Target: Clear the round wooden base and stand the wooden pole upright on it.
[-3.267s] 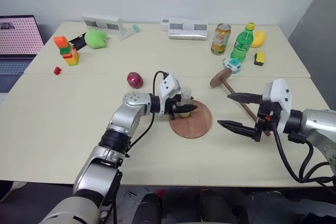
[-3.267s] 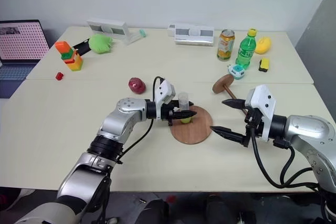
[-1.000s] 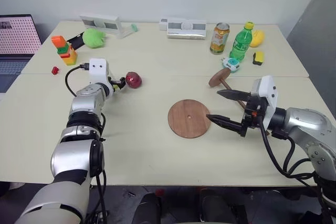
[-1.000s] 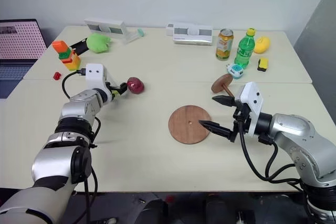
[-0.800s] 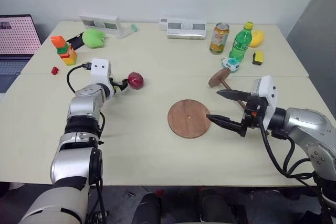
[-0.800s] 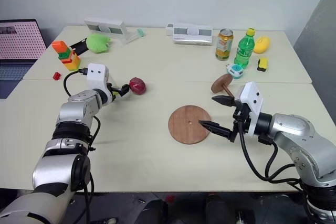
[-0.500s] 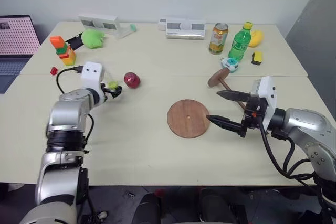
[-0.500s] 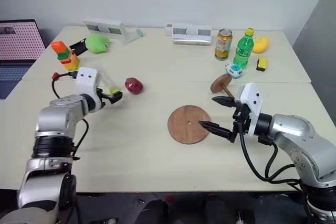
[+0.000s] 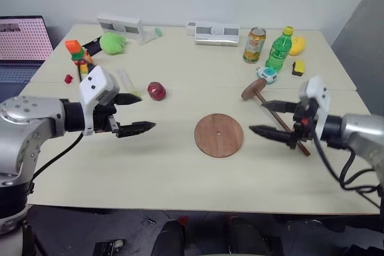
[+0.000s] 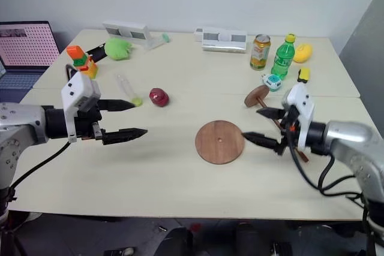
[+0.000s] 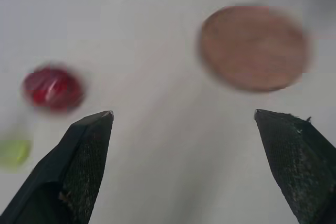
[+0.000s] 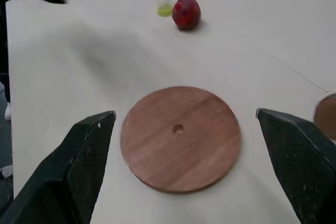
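A: The wooden pole [image 9: 281, 120] lies right of the round wooden base [image 9: 219, 135], partly hidden behind the right gripper [image 9: 269, 118]; its disc end shows.

B: Base is a flat, bare disc with a centre hole. The left gripper [image 9: 137, 113] has pulled back off the clear tube [image 10: 128, 90], now lying by the red ball [image 9: 157, 90]. Both grippers gape, empty.

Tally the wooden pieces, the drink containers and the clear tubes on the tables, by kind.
Wooden pieces: 2 (flat round reddish-brown wooden base, slim dark-brown wooden pole with an end disc)
Drink containers: 2 (gold metal can, green plastic bottle)
Clear tubes: 2 (clear plastic tube with a green end, clear plastic tube with a teal end)
Total: 6
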Motion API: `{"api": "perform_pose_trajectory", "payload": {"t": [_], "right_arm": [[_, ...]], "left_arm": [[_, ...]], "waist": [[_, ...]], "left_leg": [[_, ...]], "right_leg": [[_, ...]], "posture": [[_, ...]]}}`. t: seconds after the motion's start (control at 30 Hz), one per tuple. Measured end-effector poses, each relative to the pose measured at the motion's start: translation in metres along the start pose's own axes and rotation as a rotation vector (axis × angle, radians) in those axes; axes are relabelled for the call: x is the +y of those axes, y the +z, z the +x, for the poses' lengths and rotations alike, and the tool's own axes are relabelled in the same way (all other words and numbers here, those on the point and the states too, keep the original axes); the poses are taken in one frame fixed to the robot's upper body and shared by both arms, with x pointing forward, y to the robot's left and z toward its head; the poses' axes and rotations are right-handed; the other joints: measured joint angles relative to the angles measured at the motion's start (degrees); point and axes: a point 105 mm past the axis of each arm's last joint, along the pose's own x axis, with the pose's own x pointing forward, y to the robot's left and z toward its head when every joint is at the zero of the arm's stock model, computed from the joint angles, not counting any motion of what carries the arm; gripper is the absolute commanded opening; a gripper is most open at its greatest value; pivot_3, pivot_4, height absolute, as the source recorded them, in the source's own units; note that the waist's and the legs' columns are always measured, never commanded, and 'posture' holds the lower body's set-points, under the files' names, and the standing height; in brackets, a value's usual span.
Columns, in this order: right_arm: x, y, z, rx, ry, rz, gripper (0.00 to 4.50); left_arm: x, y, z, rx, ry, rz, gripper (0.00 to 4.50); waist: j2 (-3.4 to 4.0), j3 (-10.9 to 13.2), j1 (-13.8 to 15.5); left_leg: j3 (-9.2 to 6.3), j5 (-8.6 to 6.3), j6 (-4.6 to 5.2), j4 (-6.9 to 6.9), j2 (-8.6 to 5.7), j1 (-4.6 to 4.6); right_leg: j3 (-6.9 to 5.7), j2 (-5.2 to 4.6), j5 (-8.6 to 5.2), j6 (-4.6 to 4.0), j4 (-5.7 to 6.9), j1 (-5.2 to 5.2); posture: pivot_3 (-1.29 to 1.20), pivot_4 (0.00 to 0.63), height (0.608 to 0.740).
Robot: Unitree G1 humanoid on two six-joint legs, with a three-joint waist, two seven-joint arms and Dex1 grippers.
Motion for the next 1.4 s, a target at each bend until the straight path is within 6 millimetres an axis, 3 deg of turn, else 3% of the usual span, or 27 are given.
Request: {"api": "perform_pose_trajectory", "payload": {"t": [0.07, 0.17, 0.3, 0.53, 0.8, 0.9, 1.2, 1.4], "right_arm": [[-0.017, 0.006, -0.004, 0.094, -0.051, -0.009, 4.50], [-0.035, 0.010, -0.002, 0.226, -0.082, -0.006, 4.50], [-0.055, -0.007, 0.013, 0.434, -0.100, 0.108, 4.50], [-0.092, -0.036, 0.032, 0.729, -0.240, 0.257, 4.50], [-0.113, -0.063, 0.039, 0.865, -0.298, 0.318, 4.50], [-0.115, -0.073, 0.043, 0.907, -0.295, 0.306, 4.03], [-0.120, -0.075, 0.046, 0.983, -0.259, 0.204, 1.58], [-0.115, -0.073, 0.050, 0.964, -0.221, 0.232, 0.26]], "left_arm": [[-0.007, 0.016, 0.004, -0.045, -0.119, 0.092, 4.49], [-0.019, 0.025, 0.016, -0.076, -0.300, 0.175, 4.49], [-0.028, 0.024, 0.037, -0.106, -0.471, 0.209, 4.49], [-0.026, 0.026, 0.070, -0.156, -0.533, 0.230, 4.49], [-0.022, 0.022, 0.079, -0.176, -0.496, 0.198, 4.49], [-0.023, 0.020, 0.079, -0.176, -0.498, 0.191, 4.50], [-0.026, 0.020, 0.081, -0.178, -0.499, 0.193, 4.50], [-0.027, 0.020, 0.082, -0.175, -0.493, 0.184, 4.50]], "waist": [[0.03, 0.0, 0.0], [0.03, 0.0, -0.4], [0.03, 0.0, -1.1], [0.03, 0.0, -2.2], [0.04, 0.0, -2.5], [0.04, 0.0, -2.6], [0.05, 0.0, -3.0], [0.06, 0.0, -3.5]], "left_leg": [[0.03, -0.01, 0.02, -0.03, -0.03, 0.03], [0.06, -0.02, 0.04, -0.10, 0.01, 0.04], [0.10, -0.02, 0.04, -0.06, 0.02, -0.23], [0.12, 0.07, -0.11, -0.07, 0.03, -0.38], [0.11, 0.11, -0.18, -0.06, 0.02, -0.37], [0.11, 0.12, -0.19, -0.04, 0.02, -0.36], [0.06, 0.12, -0.20, 0.00, 0.03, -0.31], [0.03, 0.13, -0.21, -0.01, 0.03, -0.31]], "right_leg": [[0.02, 0.04, 0.00, 0.00, -0.04, 0.03], [0.04, 0.07, 0.00, 0.00, -0.14, 0.04], [0.07, 0.09, 0.00, 0.00, -0.07, -0.27], [0.10, 0.08, 0.00, -0.01, 0.02, -0.56], [0.11, 0.05, 0.00, -0.01, 0.07, -0.60], [0.11, 0.06, 0.00, -0.01, 0.13, -0.60], [0.08, 0.06, 0.00, -0.01, 0.18, -0.56], [0.06, 0.06, 0.00, -0.01, 0.20, -0.56]], "posture": [[0.00, 0.150, 0.740], [0.00, 0.150, 0.740], [0.00, 0.150, 0.740], [0.00, 0.150, 0.740], [0.00, 0.150, 0.740], [0.00, 0.150, 0.740], [0.00, 0.150, 0.740], [0.00, 0.150, 0.740]]}}
